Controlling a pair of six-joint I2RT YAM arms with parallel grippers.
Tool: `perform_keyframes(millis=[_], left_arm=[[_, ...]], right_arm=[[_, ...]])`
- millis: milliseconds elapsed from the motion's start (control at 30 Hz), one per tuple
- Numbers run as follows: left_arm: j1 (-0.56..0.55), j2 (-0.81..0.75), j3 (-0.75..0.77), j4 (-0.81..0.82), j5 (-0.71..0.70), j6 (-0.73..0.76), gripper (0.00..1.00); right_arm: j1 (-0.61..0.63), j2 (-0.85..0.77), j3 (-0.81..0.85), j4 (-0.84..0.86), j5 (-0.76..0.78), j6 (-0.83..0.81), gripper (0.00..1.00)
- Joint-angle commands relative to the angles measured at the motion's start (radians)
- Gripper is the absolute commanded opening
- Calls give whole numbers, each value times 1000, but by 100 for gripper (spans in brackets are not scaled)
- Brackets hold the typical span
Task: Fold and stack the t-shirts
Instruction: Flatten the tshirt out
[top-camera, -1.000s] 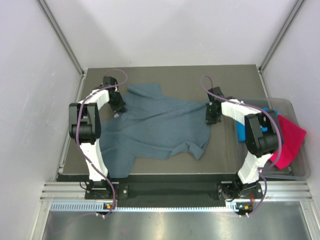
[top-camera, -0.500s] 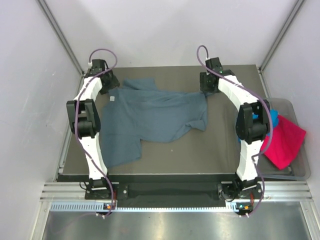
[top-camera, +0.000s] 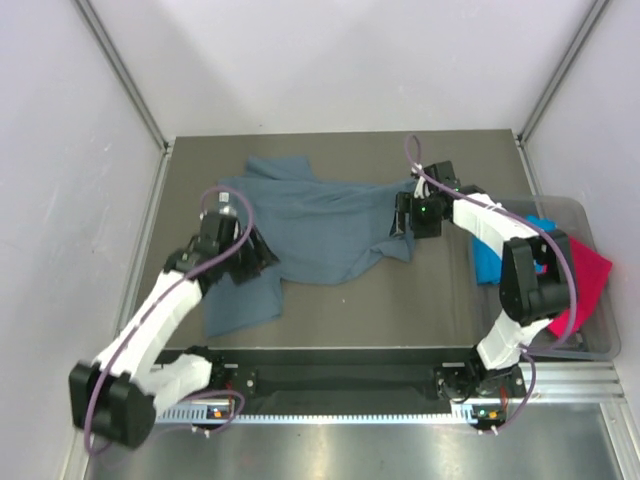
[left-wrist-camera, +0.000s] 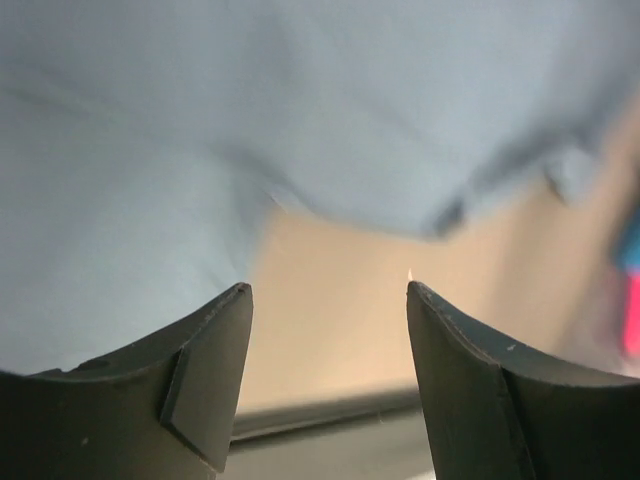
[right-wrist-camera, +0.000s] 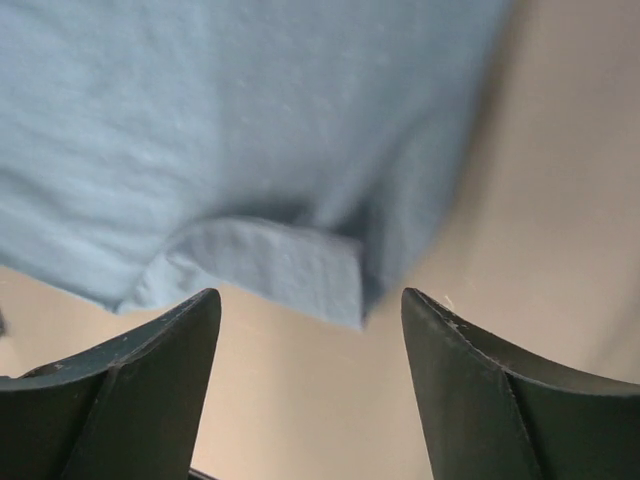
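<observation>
The slate-blue t-shirt (top-camera: 320, 225) lies rumpled across the back half of the table, one part reaching toward the near left. My left gripper (top-camera: 258, 256) hovers over its left side, open and empty; in the left wrist view the gripper (left-wrist-camera: 328, 300) has bare table between its fingers and the cloth (left-wrist-camera: 250, 120) just ahead. My right gripper (top-camera: 403, 215) stands open at the shirt's right edge; in the right wrist view the gripper (right-wrist-camera: 310, 305) faces a folded hem (right-wrist-camera: 270, 270), not touching it. The turquoise t-shirt (top-camera: 490, 262) and the magenta t-shirt (top-camera: 585, 275) lie in the tub.
A clear plastic tub (top-camera: 600, 345) sits on the table's right edge. White walls with metal posts close in the table on three sides. Dark tabletop (top-camera: 440, 300) shows at the near right.
Both grippers have opened and let go of the slate-blue shirt. The arms went to the far edge, then drew back; the left arm swung low toward the near left. The shirt now lies farther back.
</observation>
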Motion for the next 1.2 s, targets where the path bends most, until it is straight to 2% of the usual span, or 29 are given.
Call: perform_keyframes(millis=[0, 100, 167, 300, 333, 367, 433, 500, 533, 600, 700, 733, 767, 800, 900, 933, 1000, 1100, 1167], left_arm=[[-39, -165, -130, -39, 14, -217, 67], [-39, -268, -138, -148, -29, -202, 67], [-37, -305, -125, -218, -69, -188, 67], [-37, -329, -83, -251, -113, -190, 68], [-37, -316, -71, -266, -154, -191, 68], [-37, -302, -57, -266, -155, -191, 68], [-37, -268, -7, -303, -225, -190, 68], [-31, -196, 21, -305, -247, -178, 68], [-23, -169, 44, -302, -248, -153, 68], [24, -87, 75, -309, -250, -139, 68], [136, -12, 118, -294, -219, -95, 70], [160, -1, 127, -286, -216, -70, 72], [193, 14, 139, -271, -234, -63, 78], [205, 23, 145, -272, -242, -62, 83], [248, 63, 147, -286, -255, -61, 88], [285, 71, 142, -292, -255, -76, 88], [340, 89, 121, -321, -229, -99, 81], [404, 95, 55, -409, -254, -199, 72], [462, 44, 15, -403, -244, -216, 70]], right_arm=[[-12, 99, 58, 113, -152, -24, 71], [-12, 162, 98, 114, -191, -14, 64], [-6, 194, 108, 119, -198, -3, 63], [14, 207, 106, 96, -182, -26, 57], [23, 184, 74, 70, -166, -18, 50], [31, 161, 74, 56, -166, -18, 49], [69, 92, -22, 36, -128, 17, 49], [119, -50, -151, 39, -113, 43, 51], [186, -98, -188, 34, -108, 51, 52], [236, -204, -282, 36, -167, 80, 59], [177, -284, -333, 37, -218, 98, 61], [117, -298, -328, 33, -202, 91, 64], [89, -304, -320, 28, -177, 81, 71], [65, -293, -285, 18, -124, 63, 72], [-6, -221, -193, -21, -33, 103, 72], [-11, -207, -182, -10, 2, 124, 72], [-11, -169, -153, -1, 30, 178, 65], [-9, -192, -202, 51, -22, 274, 51], [9, -242, -245, 103, -36, 307, 50]])
